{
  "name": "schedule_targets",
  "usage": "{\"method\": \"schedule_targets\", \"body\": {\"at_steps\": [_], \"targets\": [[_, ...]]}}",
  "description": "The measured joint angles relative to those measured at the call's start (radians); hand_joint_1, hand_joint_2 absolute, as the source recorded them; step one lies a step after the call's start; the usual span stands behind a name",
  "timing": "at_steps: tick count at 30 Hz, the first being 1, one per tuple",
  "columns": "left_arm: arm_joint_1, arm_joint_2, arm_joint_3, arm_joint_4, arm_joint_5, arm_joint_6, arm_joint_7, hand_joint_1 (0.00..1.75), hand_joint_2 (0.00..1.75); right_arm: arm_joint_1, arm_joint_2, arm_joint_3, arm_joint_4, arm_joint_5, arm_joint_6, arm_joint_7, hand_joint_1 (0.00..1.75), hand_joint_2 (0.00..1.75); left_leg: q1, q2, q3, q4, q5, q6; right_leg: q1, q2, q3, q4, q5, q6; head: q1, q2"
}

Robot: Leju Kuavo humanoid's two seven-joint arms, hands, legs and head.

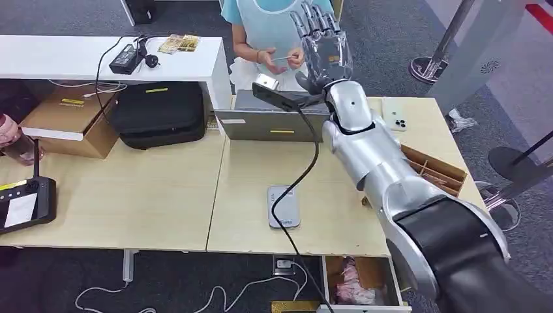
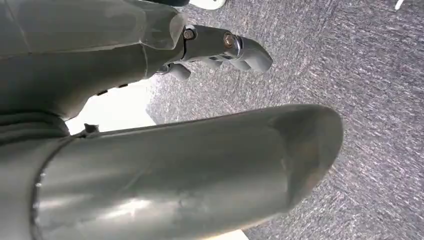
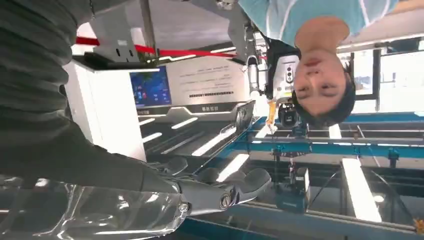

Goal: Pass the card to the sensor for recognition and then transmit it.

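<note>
With the card (image 1: 282,59) now pinched in the person's hands (image 1: 279,60) at the frame's top centre, the raised right hand (image 1: 324,49), fingers spread and empty, should draw back slowly, clear of the scanner (image 1: 282,95).

Around the laptop (image 1: 270,120) were one card (image 1: 282,59) in one person's (image 1: 274,26) hands behind it, one sensor (image 1: 283,207) in front, one phone (image 1: 394,114) to its right, one bag (image 1: 160,114) and one box (image 1: 68,120) to its left.
</note>
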Motion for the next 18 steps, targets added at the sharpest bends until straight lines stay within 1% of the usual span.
{"method": "schedule_targets", "body": {"at_steps": [3, 7, 11, 14, 18], "targets": [[0.01, 0.0, 0.003, 0.0, 0.0, 0.01, 0.0, 0.0, 0.0, -0.002, -0.017, -0.04, -0.027, -0.072, -0.007, -0.016, 0.0, 1.75, 0.0, 0.0, 0.0, 0.0, 0.0, 0.0, 0.0, 0.0, 0.0, 0.0, 0.0, 0.0, 0.0, 0.0], [0.016, 0.0, 0.011, 0.0, 0.0, 0.017, 0.001, 0.0, 0.0, -0.016, -0.05, -0.096, -0.065, -0.11, -0.001, -0.03, 0.0, 1.75, 0.0, 0.0, 0.0, 0.0, 0.0, 0.0, 0.0, 0.0, 0.0, 0.0, 0.0, 0.0, 0.0, 0.0], [0.028, 0.002, 0.03, 0.0, 0.0, 0.022, 0.005, 0.0, 0.0, -0.018, -0.101, -0.166, -0.105, -0.202, -0.003, -0.055, 0.0, 1.75, 0.0, 0.0, 0.0, 0.0, 0.0, 0.0, 0.0, 0.0, 0.0, -0.001, 0.0, 0.0, 0.0, 0.0], [0.042, 0.003, 0.062, 0.0, 0.0, 0.028, 0.023, 0.0, 0.0, -0.02, -0.151, -0.244, -0.14, -0.298, -0.003, -0.081, 0.0, 1.75, -0.001, -0.001, 0.0, 0.001, 0.0, 0.0, 0.0, 0.0, 0.0, -0.001, 0.0, 0.0, 0.0, 0.0], [0.042, 0.003, 0.062, 0.0, 0.0, 0.028, 0.023, 0.0, 0.0, -0.02, -0.151, -0.244, -0.14, -0.298, -0.003, -0.081, 0.0, 1.75, -0.001, -0.001, 0.0, 0.001, 0.0, 0.0, 0.0, 0.0, 0.0, -0.001, 0.0, 0.0, 0.0, 0.0]]}}
